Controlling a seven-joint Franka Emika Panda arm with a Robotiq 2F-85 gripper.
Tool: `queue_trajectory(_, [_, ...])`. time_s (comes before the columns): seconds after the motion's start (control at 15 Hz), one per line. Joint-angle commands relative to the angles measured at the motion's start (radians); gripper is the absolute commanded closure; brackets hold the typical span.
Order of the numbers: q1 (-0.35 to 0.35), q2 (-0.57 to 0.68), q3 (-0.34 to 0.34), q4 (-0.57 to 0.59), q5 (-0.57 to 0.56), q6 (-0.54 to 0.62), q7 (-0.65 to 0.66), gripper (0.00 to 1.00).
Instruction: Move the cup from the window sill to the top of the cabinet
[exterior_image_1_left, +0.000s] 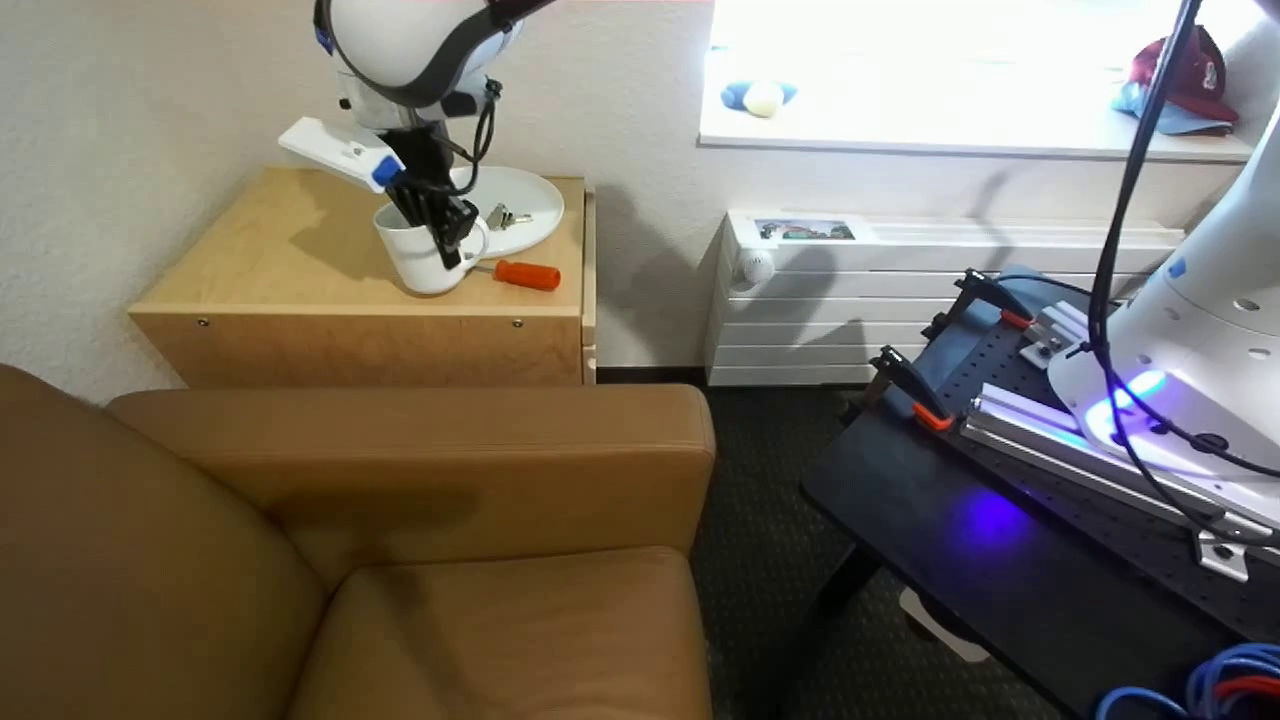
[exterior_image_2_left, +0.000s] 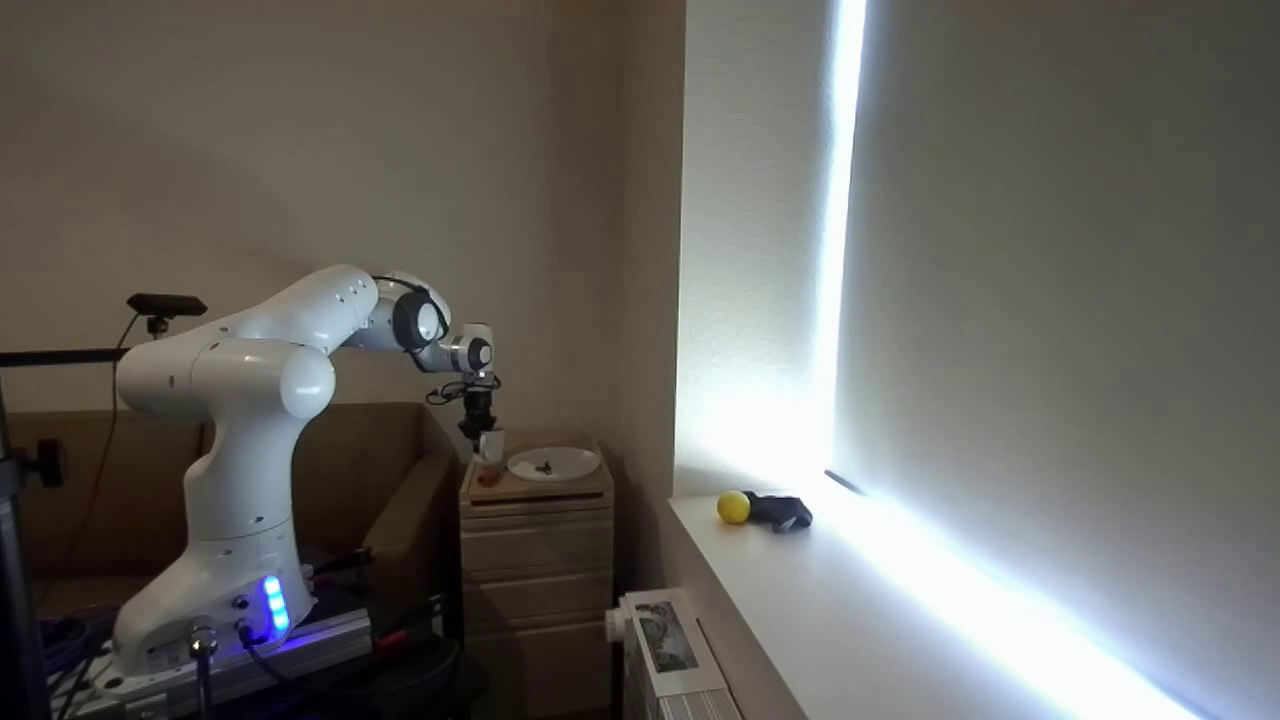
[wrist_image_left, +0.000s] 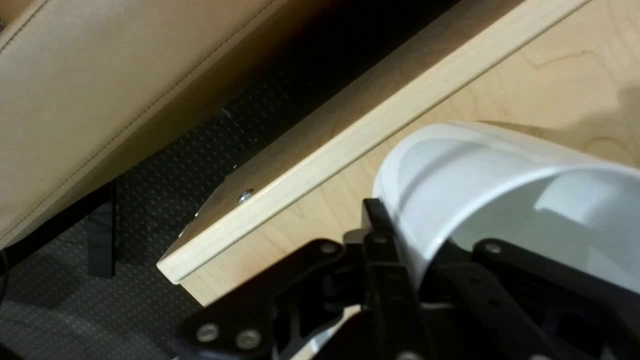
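While my end effector pinches the cup by its wall, I risk a topple on release should the nearby screwdriver prop its base.

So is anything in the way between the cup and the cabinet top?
Maybe the orange screwdriver: it lies on the cabinet near the cup, its far end hidden. I can't tell whether it reaches underneath.

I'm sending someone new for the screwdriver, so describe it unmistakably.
Beside the brown leather armchair stands a tan wooden cabinet. On its top, near the white plate, lies the screwdriver. Its orange-red handle sets it apart from the white plate and cup.
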Motion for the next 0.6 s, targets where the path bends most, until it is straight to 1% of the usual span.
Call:
queue_trajectory(0.0, [0.002,0.026,-0.004,0.053,-0.007,-0.067,-0.011,0.99])
queue_trajectory(0.13, [0.0,0.033,-0.001,0.054,-0.002,-0.06,-0.006,0.99])
queue_trajectory(0.53, [-0.005,0.064,0.003,0.067,0.009,0.023,0.012,0.99])
